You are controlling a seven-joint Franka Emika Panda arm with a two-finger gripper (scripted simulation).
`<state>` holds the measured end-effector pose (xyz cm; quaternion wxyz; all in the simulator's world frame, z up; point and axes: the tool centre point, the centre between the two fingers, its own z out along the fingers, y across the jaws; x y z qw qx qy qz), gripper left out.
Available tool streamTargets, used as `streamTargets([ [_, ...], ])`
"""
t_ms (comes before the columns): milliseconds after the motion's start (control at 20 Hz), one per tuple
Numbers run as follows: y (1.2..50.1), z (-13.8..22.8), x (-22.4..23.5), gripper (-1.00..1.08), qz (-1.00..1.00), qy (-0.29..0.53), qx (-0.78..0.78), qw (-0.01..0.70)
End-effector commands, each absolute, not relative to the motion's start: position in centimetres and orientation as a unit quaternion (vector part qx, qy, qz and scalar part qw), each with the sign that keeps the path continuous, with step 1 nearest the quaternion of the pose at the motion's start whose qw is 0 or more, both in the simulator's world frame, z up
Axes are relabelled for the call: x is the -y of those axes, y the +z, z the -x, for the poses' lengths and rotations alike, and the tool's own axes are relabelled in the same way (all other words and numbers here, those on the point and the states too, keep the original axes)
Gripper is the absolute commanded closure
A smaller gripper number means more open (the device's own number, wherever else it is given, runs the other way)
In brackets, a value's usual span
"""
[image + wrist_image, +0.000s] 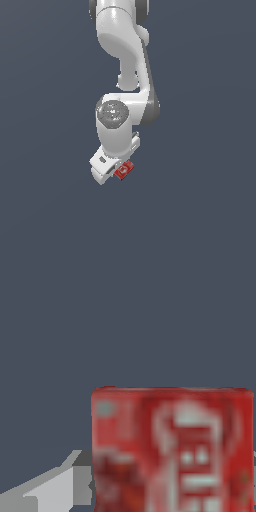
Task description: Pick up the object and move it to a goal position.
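Note:
The object is a small red block (125, 170) with whitish markings on one face. In the exterior view it sits at the tip of my white gripper (119, 173), below the arm's wrist. In the wrist view the red block (172, 451) fills the space between the jaws, with its marked face toward the camera. One grey finger (55, 488) lies against the block's side. The other finger is almost wholly outside the picture. The gripper is shut on the block.
The white arm (120, 45) comes down from the top of the exterior view. Around it there is only a plain dark grey-blue ground (50, 200), with no other objects, no edges and no goal marker showing.

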<state>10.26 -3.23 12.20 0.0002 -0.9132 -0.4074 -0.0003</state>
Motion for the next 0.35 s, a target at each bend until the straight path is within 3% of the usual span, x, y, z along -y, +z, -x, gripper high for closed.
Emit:
streamTargets([
  [0,12.45,-10.72,3.34,1.08,0.913,0.0,0.407,0.0],
  [300,12.64,-11.11,3.42,1.08,0.913,0.0,0.408,0.0],
])
